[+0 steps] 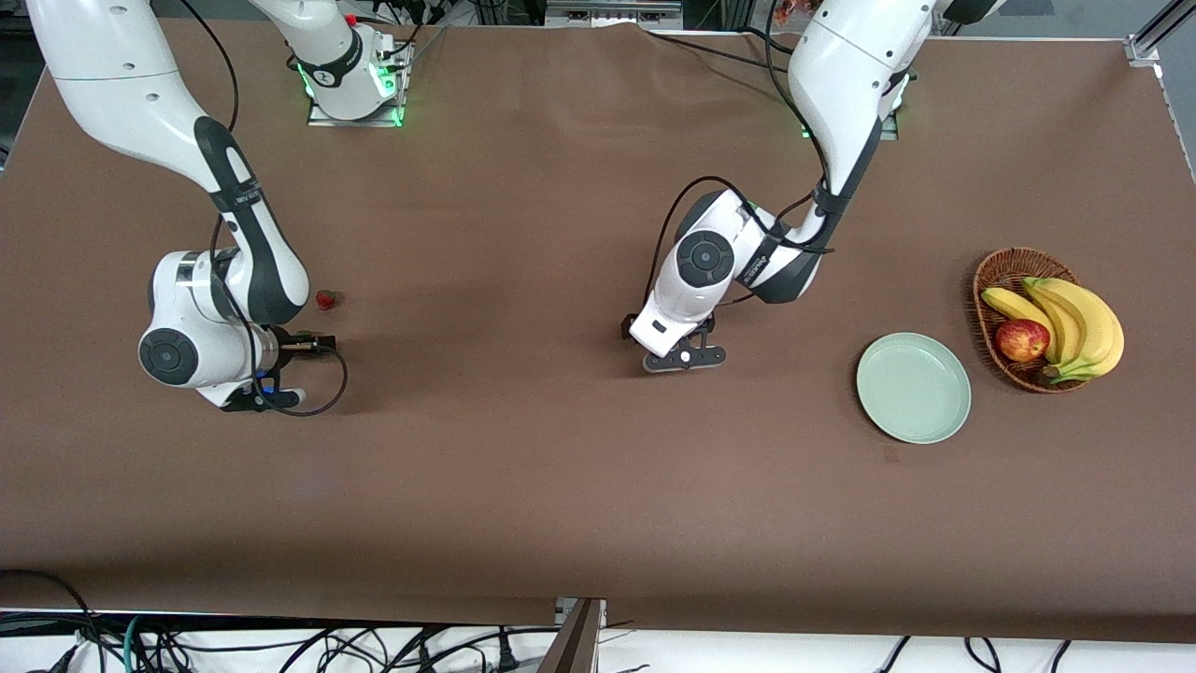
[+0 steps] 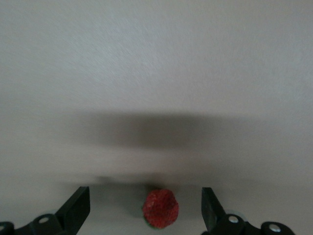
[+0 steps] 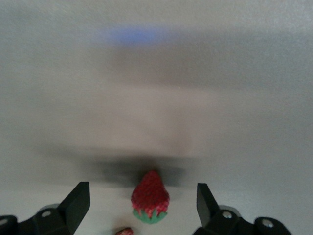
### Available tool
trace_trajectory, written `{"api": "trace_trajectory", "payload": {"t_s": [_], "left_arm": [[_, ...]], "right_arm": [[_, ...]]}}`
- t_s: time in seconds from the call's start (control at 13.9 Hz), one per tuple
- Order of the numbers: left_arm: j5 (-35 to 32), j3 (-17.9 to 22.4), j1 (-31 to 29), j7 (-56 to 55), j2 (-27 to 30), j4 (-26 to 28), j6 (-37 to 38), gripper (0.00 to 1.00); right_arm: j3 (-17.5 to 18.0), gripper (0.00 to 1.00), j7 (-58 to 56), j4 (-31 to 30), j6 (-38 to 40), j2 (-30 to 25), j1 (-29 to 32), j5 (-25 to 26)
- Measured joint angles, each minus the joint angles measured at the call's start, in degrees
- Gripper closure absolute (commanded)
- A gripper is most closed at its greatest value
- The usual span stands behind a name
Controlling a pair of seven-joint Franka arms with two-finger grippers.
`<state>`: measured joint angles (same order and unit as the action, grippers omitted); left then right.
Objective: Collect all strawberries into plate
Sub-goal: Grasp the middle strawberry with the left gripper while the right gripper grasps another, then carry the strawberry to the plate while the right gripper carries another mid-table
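Observation:
Both grippers are open, each low over the table with a strawberry between its fingers, untouched. My left gripper (image 1: 684,360) (image 2: 145,197) straddles one strawberry (image 2: 160,209) near the table's middle; the hand hides it in the front view. My right gripper (image 1: 266,397) (image 3: 142,192) straddles another strawberry (image 3: 150,197), also hidden in the front view. A third strawberry (image 1: 325,299) lies on the table beside the right arm's hand, and a berry shows at the edge of the right wrist view (image 3: 124,231). The mint-green plate (image 1: 914,387) holds nothing and sits toward the left arm's end.
A brown wicker basket (image 1: 1002,266) with bananas (image 1: 1074,322) and a red-yellow apple (image 1: 1021,339) stands beside the plate, closer to the table's end. Brown cloth covers the table. Cables hang along the table's front edge.

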<state>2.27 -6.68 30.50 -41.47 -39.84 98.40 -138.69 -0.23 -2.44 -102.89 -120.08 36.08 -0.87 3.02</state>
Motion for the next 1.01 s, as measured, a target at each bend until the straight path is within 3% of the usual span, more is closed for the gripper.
{"api": "trace_trajectory", "payload": {"t_s": [0.07, 0.29, 0.36, 0.58, 0.79, 1.01], "left_arm": [[0.0, 0.0, 0.42, -0.04, -0.39, 0.35, -0.99, 0.11], [0.0, 0.01, 1.2, -0.15, -0.72, 0.62, -1.4, 0.65], [0.0, 0.02, 1.24, -0.15, -0.72, 0.62, -1.41, 0.76], [0.0, 0.06, 1.24, -0.15, -0.7, 0.62, -1.41, 0.92], [-0.06, 0.87, 1.03, 0.38, -0.19, 0.44, 0.38, 0.93], [-0.12, 2.37, -3.23, 9.66, 2.61, -0.58, 7.82, 0.91]], "right_arm": [[-0.25, 0.5, -0.6, -0.19, -0.05, -0.01, 0.0, 0.0], [-0.97, 0.89, -1.96, -0.36, -0.05, -0.11, 0.01, 0.0], [-1.13, 0.98, -2.33, -0.43, -0.05, -0.2, 0.01, 0.0], [-1.2, 1.0, -2.48, -0.55, -0.03, -0.58, 0.0, 0.0], [-0.42, 1.0, -2.48, 0.2, -0.38, -1.42, -0.09, -0.05], [3.35, 1.0, 1.19, 3.17, -0.46, -1.85, -0.96, -1.86]]}}
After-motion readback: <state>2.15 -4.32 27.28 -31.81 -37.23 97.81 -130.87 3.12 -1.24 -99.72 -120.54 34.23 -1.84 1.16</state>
